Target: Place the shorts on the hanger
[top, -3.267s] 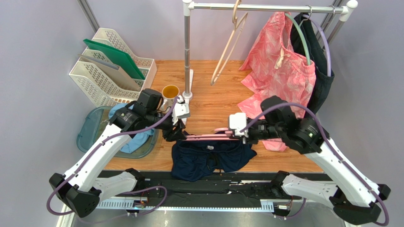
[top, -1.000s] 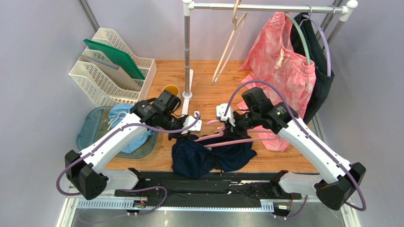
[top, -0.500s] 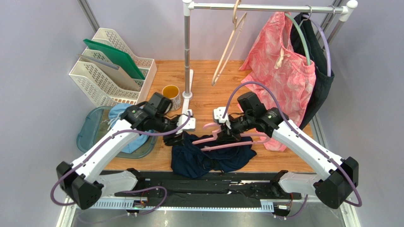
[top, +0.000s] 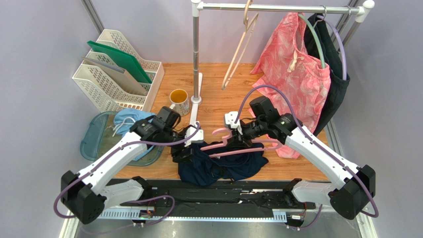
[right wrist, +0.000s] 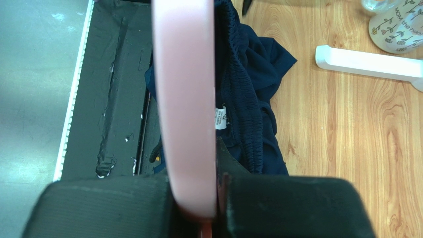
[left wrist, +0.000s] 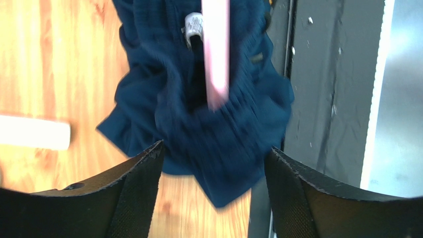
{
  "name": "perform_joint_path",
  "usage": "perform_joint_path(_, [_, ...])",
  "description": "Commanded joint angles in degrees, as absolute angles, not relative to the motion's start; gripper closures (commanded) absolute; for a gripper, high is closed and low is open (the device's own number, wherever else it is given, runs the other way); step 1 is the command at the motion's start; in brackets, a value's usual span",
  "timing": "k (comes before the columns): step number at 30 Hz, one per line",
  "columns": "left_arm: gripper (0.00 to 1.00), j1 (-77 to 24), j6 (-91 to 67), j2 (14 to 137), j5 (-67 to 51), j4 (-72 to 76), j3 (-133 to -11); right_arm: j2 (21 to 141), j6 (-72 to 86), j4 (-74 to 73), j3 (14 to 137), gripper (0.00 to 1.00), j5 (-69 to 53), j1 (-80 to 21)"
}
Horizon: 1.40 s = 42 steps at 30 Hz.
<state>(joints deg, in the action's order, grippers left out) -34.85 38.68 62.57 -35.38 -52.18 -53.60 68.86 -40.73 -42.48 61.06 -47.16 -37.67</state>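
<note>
The shorts [top: 221, 166] are lying crumpled on the wooden bench [top: 218, 99], at its near edge in the middle, with a fold spilling toward the dark strip in front. They are looking soft, light and limp. The fabric is likely to sag and slide off a smooth bar unless it is draped evenly. The ribbed waistband, where the small white label [right wrist: 220, 117] is showing, is looking like the firmest place to pinch, because the bunched legs would just stretch and trail.

The hanger [top: 233, 148] is hovering tilted just above the shorts, thin and rigid, and probably slick. The right tool [right wrist: 194, 198] is clamping tight around its pink bar. The left tool [left wrist: 212, 153] is standing wide with nothing between its fingers, poised over the left part of the shorts and not gripping them.

At the far left, a white slotted rack [top: 106, 91] is holding a green board [top: 121, 59] and a grey one. Nearer, a teal tray [top: 92, 136] is carrying a light blue garment [top: 131, 121]. A mug [top: 178, 99] is sitting beside the rail's post, and I cannot tell whether it holds anything.
</note>
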Motion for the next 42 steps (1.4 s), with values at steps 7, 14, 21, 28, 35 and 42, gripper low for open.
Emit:
perform_joint_path(7, [0.71,-38.6,30.9,66.7,-38.0,-38.1,-54.2,65.3,-39.4,-35.5,61.3,1.00,-50.9,-37.4])
perform_joint_path(14, [1.00,-38.6,28.6,63.8,-37.5,-38.3,-53.2,64.8,-33.8,-32.8,61.3,0.93,-47.5,-37.4])
perform_joint_path(21, [1.00,-37.8,28.3,58.4,-36.3,-37.0,-48.0,56.4,-13.9,-37.2,60.6,0.11,-43.0,-28.5])
perform_joint_path(28, [1.00,-36.6,22.6,60.9,-36.0,-35.8,-49.3,43.2,2.2,-43.3,58.5,0.09,-30.7,-19.4])
perform_joint_path(35, [1.00,-34.6,29.3,58.3,-43.2,-37.1,-47.8,42.3,12.7,-45.5,58.0,0.25,-32.2,-11.6])
perform_joint_path(42, [1.00,-35.9,47.0,55.1,-41.0,-42.2,-47.3,55.3,3.5,-51.0,66.2,0.26,-46.7,-6.6])
